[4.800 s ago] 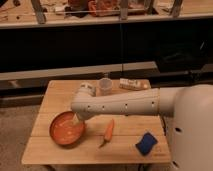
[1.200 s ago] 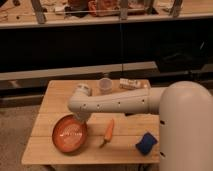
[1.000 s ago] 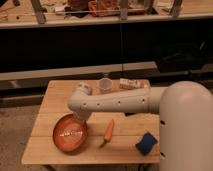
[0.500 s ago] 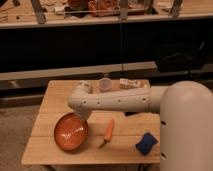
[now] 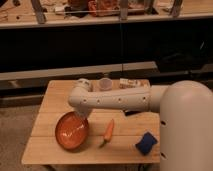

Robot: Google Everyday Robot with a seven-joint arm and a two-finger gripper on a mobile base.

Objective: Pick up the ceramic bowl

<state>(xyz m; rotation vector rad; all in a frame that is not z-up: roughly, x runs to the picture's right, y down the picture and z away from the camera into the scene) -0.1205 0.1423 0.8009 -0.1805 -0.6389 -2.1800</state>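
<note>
The ceramic bowl point(image 5: 71, 132), wide, orange-red and glossy inside, is at the front left of the wooden table point(image 5: 50, 150). It is tilted, with its inside facing the camera and its far right rim raised. My gripper point(image 5: 82, 116) comes down from the white arm point(image 5: 117, 100) and is shut on that raised rim. The bowl's lower edge is close to the tabletop; I cannot tell whether it touches.
An orange carrot point(image 5: 108, 132) lies just right of the bowl. A blue sponge point(image 5: 146, 143) sits at the front right. A small translucent cup point(image 5: 104, 83) and a white packet point(image 5: 128, 83) stand at the table's back edge. Dark shelving runs behind the table.
The bowl has gone from lying flat to tilted up on its edge, its right rim raised with the gripper. The arm's elbow has shifted slightly back and left.
</note>
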